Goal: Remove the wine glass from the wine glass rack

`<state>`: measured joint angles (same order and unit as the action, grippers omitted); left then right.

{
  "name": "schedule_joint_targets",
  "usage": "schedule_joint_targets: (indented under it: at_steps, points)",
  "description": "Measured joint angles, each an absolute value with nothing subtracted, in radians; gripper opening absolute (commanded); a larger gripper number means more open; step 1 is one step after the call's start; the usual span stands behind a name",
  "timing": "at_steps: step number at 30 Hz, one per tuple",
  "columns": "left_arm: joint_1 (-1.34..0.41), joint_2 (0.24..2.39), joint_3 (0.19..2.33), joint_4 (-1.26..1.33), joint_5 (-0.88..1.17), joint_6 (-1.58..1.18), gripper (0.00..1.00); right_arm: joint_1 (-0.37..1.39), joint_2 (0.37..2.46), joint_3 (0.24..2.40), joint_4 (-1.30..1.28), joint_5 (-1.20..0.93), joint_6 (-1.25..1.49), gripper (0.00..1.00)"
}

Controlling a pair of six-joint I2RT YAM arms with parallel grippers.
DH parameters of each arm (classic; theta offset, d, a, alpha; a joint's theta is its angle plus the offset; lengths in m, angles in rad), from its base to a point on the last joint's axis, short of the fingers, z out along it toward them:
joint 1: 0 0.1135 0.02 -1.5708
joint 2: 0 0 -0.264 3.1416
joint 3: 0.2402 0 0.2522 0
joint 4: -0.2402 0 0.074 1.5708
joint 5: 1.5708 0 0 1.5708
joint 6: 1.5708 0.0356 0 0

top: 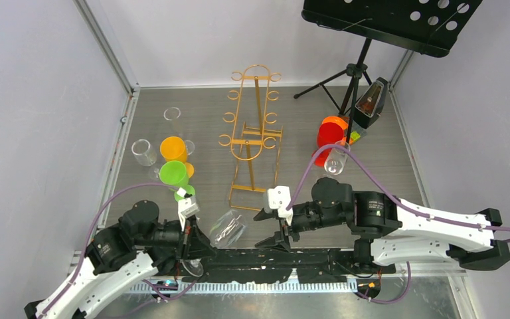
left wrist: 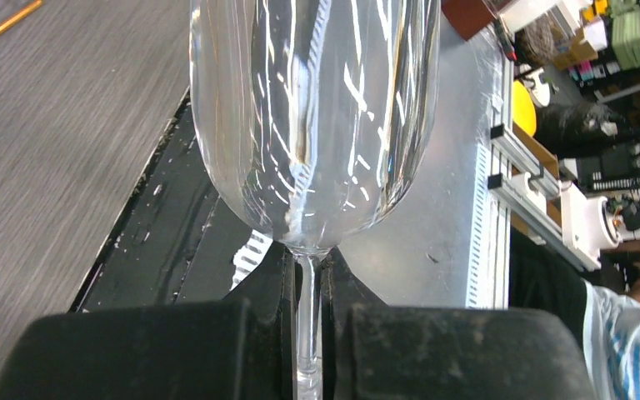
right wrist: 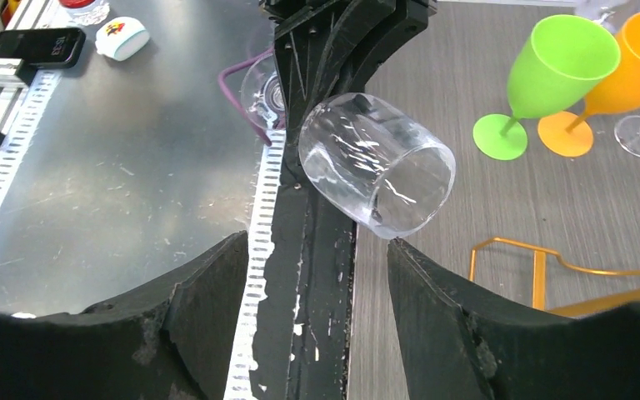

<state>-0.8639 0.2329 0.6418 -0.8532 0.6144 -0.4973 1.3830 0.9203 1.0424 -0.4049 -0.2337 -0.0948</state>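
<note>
**Q:** Where is the wine glass?

**A:** The clear wine glass [top: 228, 228] is off the gold wire wine glass rack [top: 255, 126]. It sits on the arms' side of the rack's rectangular base, a little to the left of it and apart from the wire. It is tipped on its side, with the open mouth turned to the right.

**Q:** What has hold of it?

**A:** The left gripper [left wrist: 308, 287]. Its two black fingers are pressed together on the thin stem, just under the bowl. The bowl fills the left wrist view above them.

**Q:** And the other gripper?

**A:** The right gripper [right wrist: 317, 250] stands wide apart and holds nothing. It is also on the arms' side of the rack's base, to the right of the glass and facing it. In the right wrist view the mouth of the glass lies just beyond the fingertips. The rim comes very close to one fingertip [right wrist: 408, 267], but whether they touch cannot be told.

**Q:** What else is around the rack?

**A:** To the rack's left, a green cup [top: 172, 174] and an orange cup [top: 172, 147] stand on the grey table [top: 305, 106]. To its right is a cluster of red cups [top: 330, 133]. Behind and to the right stands a black music stand [top: 385, 20].
</note>
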Motion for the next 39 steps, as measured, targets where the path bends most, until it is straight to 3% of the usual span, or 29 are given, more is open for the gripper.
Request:
schedule_joint_targets:
  at_steps: [18,25,32,34,37,39]
  points:
    - [-0.864,0.176,0.642,-0.851,0.736,-0.41,0.0,1.345,1.056,1.074,-0.335,-0.439,-0.098,0.61]
    - [-0.864,0.162,0.642,-0.85,0.743,-0.41,0.0,1.344,1.108,1.074,-0.268,-0.514,-0.073,0.43]
    - [-0.865,0.151,0.642,-0.849,0.759,-0.407,0.0,1.339,1.14,1.074,-0.212,-0.563,-0.045,0.08]
    - [-0.865,0.15,0.642,-0.849,0.764,-0.399,0.0,1.338,1.143,1.074,-0.208,-0.58,-0.03,0.06]
    - [-0.867,0.15,0.643,-0.847,0.774,-0.384,0.16,1.338,1.146,1.074,-0.2,-0.605,-0.015,0.06]
    - [-0.867,0.15,0.646,-0.845,0.768,-0.382,0.38,1.338,1.146,1.073,-0.193,-0.612,-0.007,0.06]
